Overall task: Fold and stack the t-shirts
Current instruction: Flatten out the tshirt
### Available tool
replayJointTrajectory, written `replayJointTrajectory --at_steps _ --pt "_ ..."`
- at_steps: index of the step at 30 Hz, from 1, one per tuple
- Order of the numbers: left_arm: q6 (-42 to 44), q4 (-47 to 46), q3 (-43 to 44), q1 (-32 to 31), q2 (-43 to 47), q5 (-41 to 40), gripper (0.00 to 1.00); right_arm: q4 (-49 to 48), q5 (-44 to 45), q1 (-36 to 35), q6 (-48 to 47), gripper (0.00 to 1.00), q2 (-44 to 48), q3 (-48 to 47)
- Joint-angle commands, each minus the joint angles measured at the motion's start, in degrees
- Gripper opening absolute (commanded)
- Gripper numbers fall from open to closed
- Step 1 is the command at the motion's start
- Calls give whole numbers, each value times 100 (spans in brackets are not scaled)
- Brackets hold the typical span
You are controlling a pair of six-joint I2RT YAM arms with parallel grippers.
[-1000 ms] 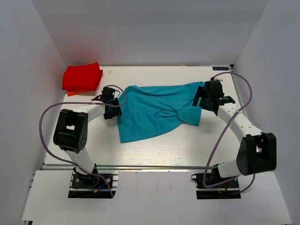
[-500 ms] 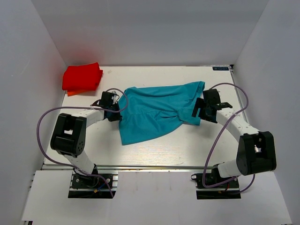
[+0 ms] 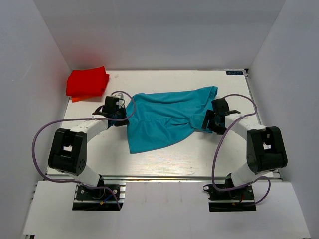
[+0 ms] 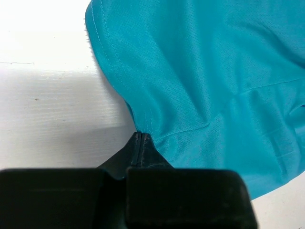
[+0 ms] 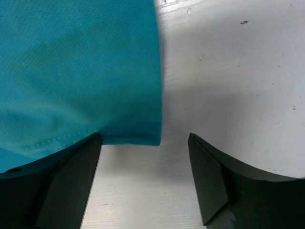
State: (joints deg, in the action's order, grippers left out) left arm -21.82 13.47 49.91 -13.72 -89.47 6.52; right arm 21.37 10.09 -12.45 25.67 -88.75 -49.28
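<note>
Looking about halfway done: the red t-shirt [image 3: 87,82] is sitting folded in the far-left corner, while the teal t-shirt [image 3: 164,119] is lying rumpled in the middle. The left gripper [image 4: 138,141] is pinching its left edge, the right gripper [image 5: 144,138] is gaping wide at its right corner. So 1 fold plus the stacking is waiting

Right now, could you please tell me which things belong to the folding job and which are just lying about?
Job: teal t-shirt, pinched by the left fingers; red t-shirt, folded at the far left corner; open right fingers.
Lying about: purple cables; dark label.
</note>
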Motion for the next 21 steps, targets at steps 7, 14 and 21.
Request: replayJointTrajectory --at_steps 7,14,21 --pt "99 59 -16 -26 334 -160 0 -598 81 23 325 62 -309 50" --pt "99 252 256 -26 334 -222 0 -660 -507 5 254 0 -311 -38" --pt "47 252 695 -26 868 -116 0 -318 -508 6 -123 0 875 -336"
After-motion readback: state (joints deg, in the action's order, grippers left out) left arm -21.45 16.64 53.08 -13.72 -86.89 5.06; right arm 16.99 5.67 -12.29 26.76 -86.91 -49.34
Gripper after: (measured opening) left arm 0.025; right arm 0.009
